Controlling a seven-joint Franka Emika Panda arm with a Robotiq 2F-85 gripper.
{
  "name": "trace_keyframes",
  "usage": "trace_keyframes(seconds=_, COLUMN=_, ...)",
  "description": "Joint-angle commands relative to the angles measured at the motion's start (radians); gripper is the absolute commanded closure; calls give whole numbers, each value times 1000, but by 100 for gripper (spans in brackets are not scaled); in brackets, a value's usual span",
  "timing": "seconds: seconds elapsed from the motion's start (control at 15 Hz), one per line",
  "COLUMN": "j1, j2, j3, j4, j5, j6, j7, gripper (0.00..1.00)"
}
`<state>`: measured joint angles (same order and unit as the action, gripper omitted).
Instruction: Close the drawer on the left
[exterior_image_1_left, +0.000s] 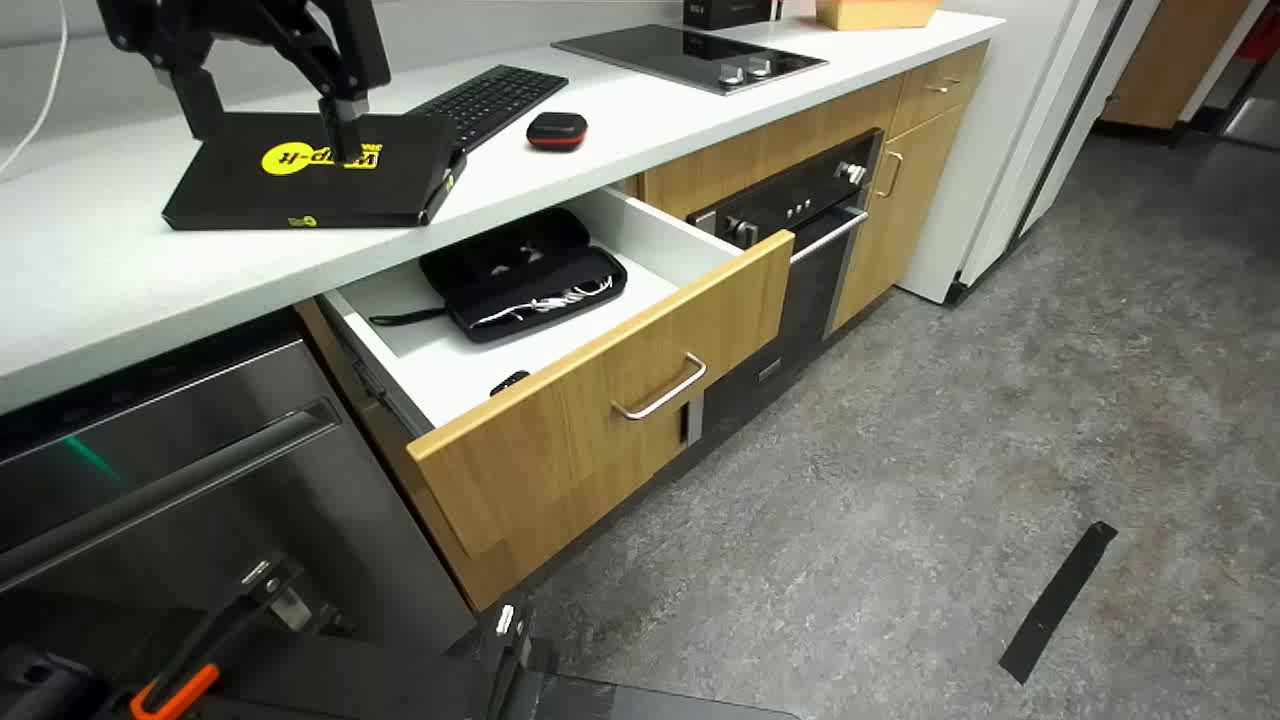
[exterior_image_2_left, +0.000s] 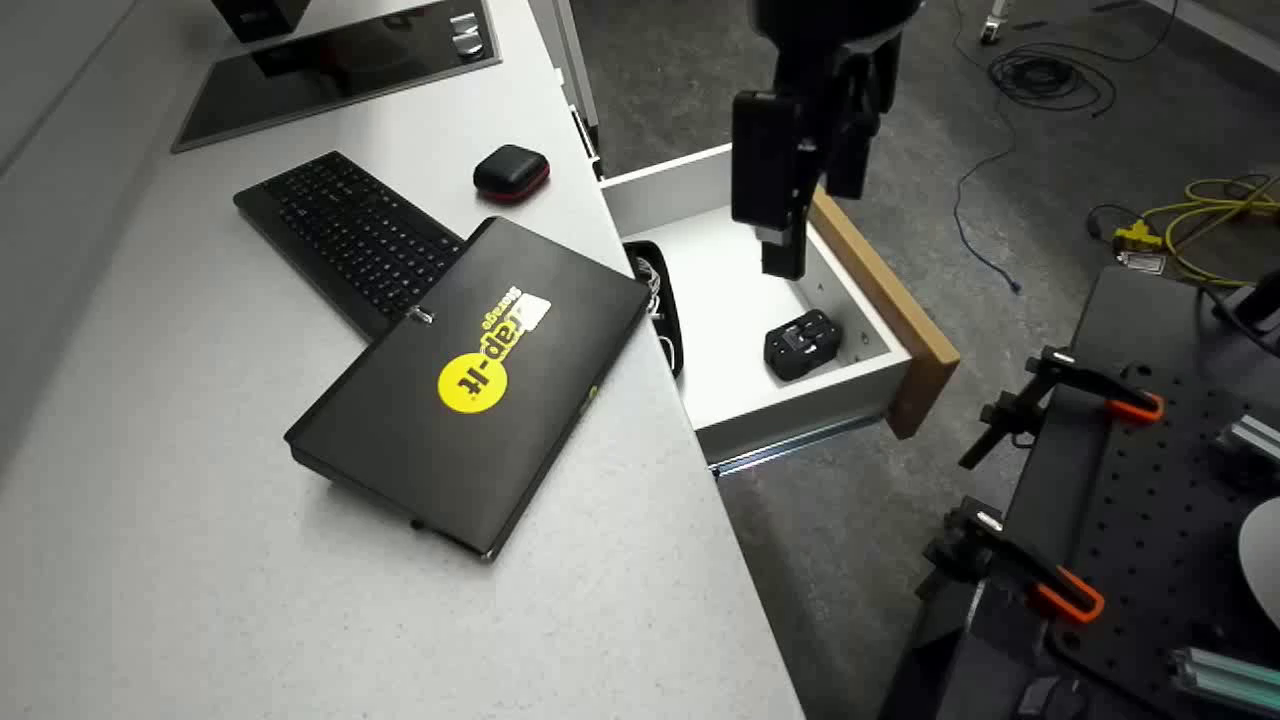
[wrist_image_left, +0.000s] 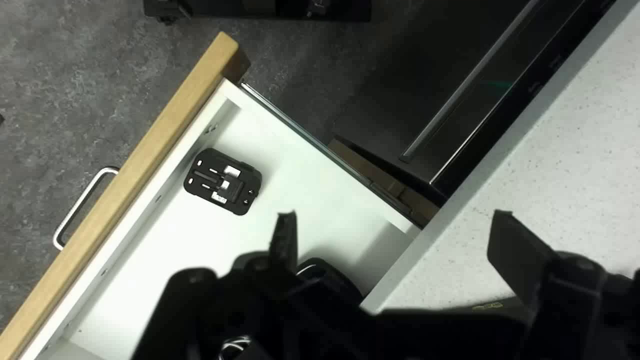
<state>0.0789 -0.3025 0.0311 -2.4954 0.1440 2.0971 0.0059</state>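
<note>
The drawer (exterior_image_1_left: 560, 450) is pulled well out from under the counter. Its light oak front carries a silver bar handle (exterior_image_1_left: 662, 390), and its inner walls are white. It also shows in an exterior view (exterior_image_2_left: 885, 285) and in the wrist view (wrist_image_left: 135, 165). My gripper (exterior_image_1_left: 277, 145) is open and empty, pointing down, raised above the drawer and the counter edge. In the wrist view the gripper (wrist_image_left: 394, 215) has its fingers wide apart, one over the drawer's inside and one over the white counter. It touches neither the drawer front nor the handle.
An open black case (exterior_image_1_left: 535, 280) with white cables and a black adapter (exterior_image_2_left: 803, 343) lie in the drawer. On the counter (exterior_image_2_left: 250, 600) are a black box (exterior_image_2_left: 470, 400), a keyboard (exterior_image_2_left: 350, 235) and a small case (exterior_image_2_left: 511, 172). A steel appliance (exterior_image_1_left: 200, 480) and an oven (exterior_image_1_left: 770, 330) flank the drawer.
</note>
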Motion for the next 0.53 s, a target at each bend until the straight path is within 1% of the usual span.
trace_keyframes(seconds=0.0, j1=-5, j2=1, j3=5, j4=1, j5=1, j6=-2, j7=-1, gripper=0)
trace_keyframes(seconds=0.13, j1=-5, j2=1, j3=5, j4=1, j5=1, j6=-2, j7=-1, gripper=0)
trace_keyframes(seconds=0.2, j1=-16, j2=8, j3=6, j4=1, j5=-19, j6=21, j7=15, gripper=0)
trace_keyframes(seconds=0.33, j1=-51, j2=9, j3=-7, j4=-13, j5=-75, j6=64, j7=34, gripper=0)
trace_keyframes(seconds=0.47, j1=-109, j2=13, j3=-41, j4=-24, j5=-151, j6=106, j7=48, gripper=0)
